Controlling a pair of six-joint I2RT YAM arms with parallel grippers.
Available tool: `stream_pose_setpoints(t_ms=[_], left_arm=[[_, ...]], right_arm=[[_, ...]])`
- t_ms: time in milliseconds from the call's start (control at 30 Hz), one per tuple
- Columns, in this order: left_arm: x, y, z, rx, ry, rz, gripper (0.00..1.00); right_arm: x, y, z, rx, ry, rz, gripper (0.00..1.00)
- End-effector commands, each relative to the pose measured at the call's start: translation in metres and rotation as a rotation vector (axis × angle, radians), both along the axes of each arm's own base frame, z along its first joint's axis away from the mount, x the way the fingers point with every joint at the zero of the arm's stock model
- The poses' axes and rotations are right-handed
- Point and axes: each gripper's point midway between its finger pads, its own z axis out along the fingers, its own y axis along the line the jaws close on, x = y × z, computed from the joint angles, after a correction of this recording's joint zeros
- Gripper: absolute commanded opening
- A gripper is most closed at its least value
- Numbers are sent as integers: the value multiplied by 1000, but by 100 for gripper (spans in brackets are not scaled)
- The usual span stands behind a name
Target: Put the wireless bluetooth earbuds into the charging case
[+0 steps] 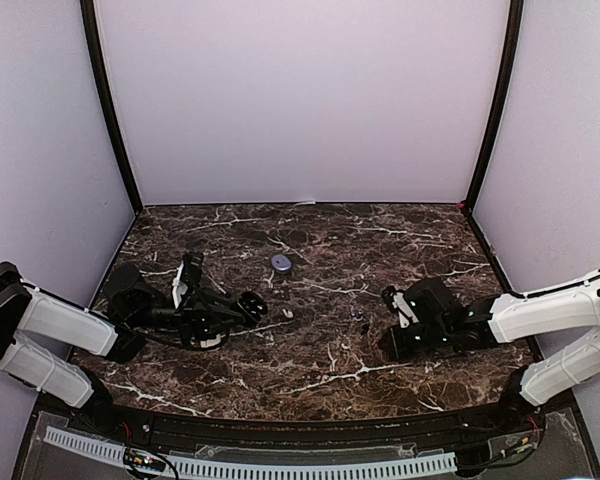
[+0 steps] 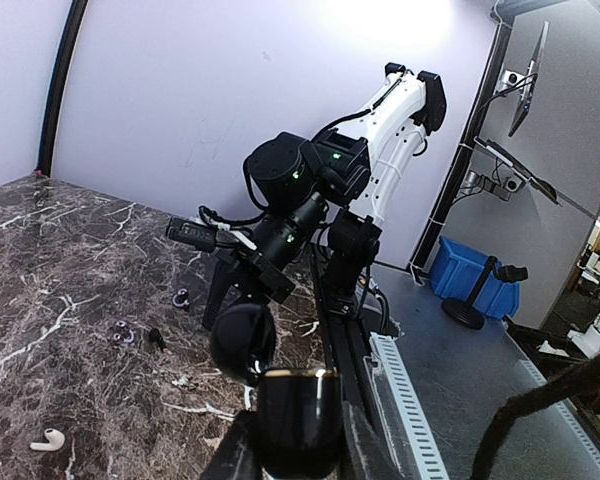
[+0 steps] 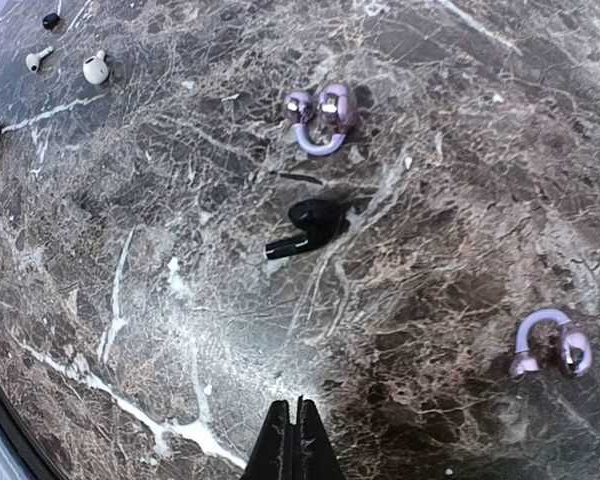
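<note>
My left gripper (image 2: 298,452) clasps the black charging case (image 2: 298,405), its lid open. My right gripper (image 3: 298,438) is pinched narrow on nothing, over the table (image 3: 460,250). From it, a black earbud (image 3: 305,228) lies at twelve o'clock, white earbuds (image 3: 95,68) at eleven and a purple earbud (image 3: 552,345) at two.

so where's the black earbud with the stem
The black earbud lies mid-frame in the right wrist view, below a purple clip earbud and ahead of the right gripper.
</note>
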Motion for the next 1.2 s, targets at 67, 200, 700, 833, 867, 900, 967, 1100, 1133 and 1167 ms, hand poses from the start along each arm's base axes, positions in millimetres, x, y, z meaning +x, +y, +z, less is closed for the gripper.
stream_pose_setpoints(t_ms=[67, 200, 700, 833, 867, 900, 967, 1100, 1133, 1167], left_arm=[[-2, 0, 13, -34, -41, -12, 23], [-2, 0, 14, -36, -43, -11, 23], [-3, 1, 12, -39, -37, -6, 23], [-3, 2, 11, -39, -35, -4, 23], [-3, 2, 11, -39, -35, -3, 23], [-3, 2, 10, -38, -34, -1, 23], [-3, 2, 10, -38, -34, 0, 23], [-3, 2, 11, -38, -37, 0, 23], [-3, 2, 11, -38, -39, 0, 23], [-3, 2, 11, -38, -39, 0, 23]], right_arm=[[8, 2, -6, 5, -25, -22, 0], [20, -2, -9, -46, -58, -65, 0], [66, -7, -2, 63, -102, -79, 0], [80, -5, -3, 105, -84, -103, 0], [83, -4, -3, 118, -82, -105, 0], [86, -3, -4, 122, -80, -108, 0], [91, -2, -5, 124, -76, -109, 0], [102, -4, -14, 116, -54, -109, 0], [104, -4, -15, 118, -50, -105, 0], [106, -3, -16, 119, -47, -102, 0]])
